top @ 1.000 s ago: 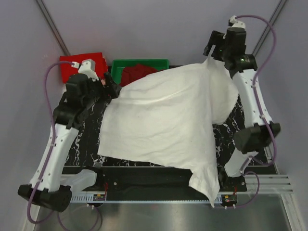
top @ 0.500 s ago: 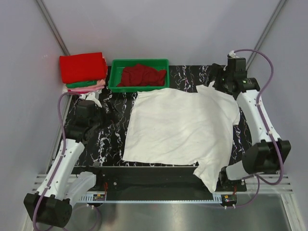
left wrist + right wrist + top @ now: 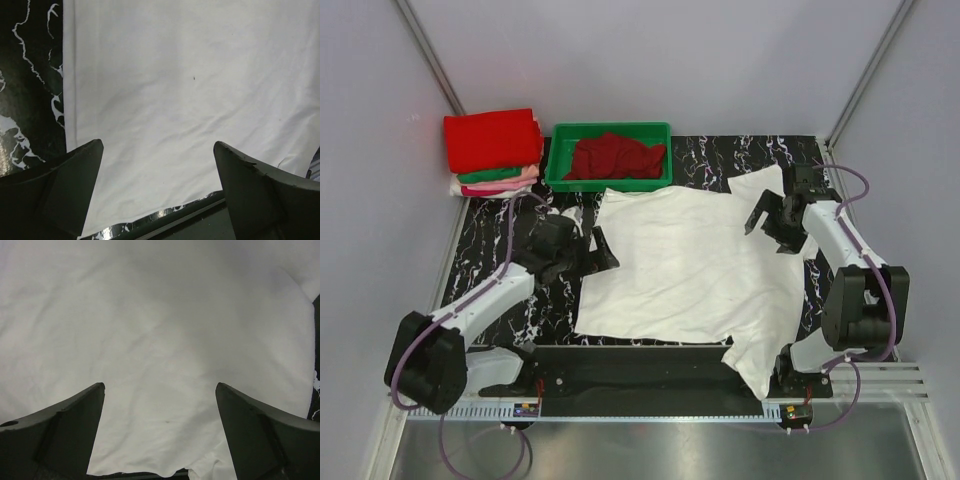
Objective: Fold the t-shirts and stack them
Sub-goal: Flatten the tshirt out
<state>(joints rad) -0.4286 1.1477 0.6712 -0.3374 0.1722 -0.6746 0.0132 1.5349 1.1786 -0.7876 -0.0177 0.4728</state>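
White t-shirt (image 3: 695,255) spread out on the worktop (image 3: 740,160).
Your left jaws and right jaws both stand wide apart, gripping nothing, over its opposite sides.

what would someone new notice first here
A large white t-shirt lies spread flat across the middle of the black marbled table, one sleeve hanging over the near edge. The left gripper and right gripper hover open over its left and right sides. At the far left corner sits a stack of folded shirts, red on top, beside a green tray holding crumpled red cloth.
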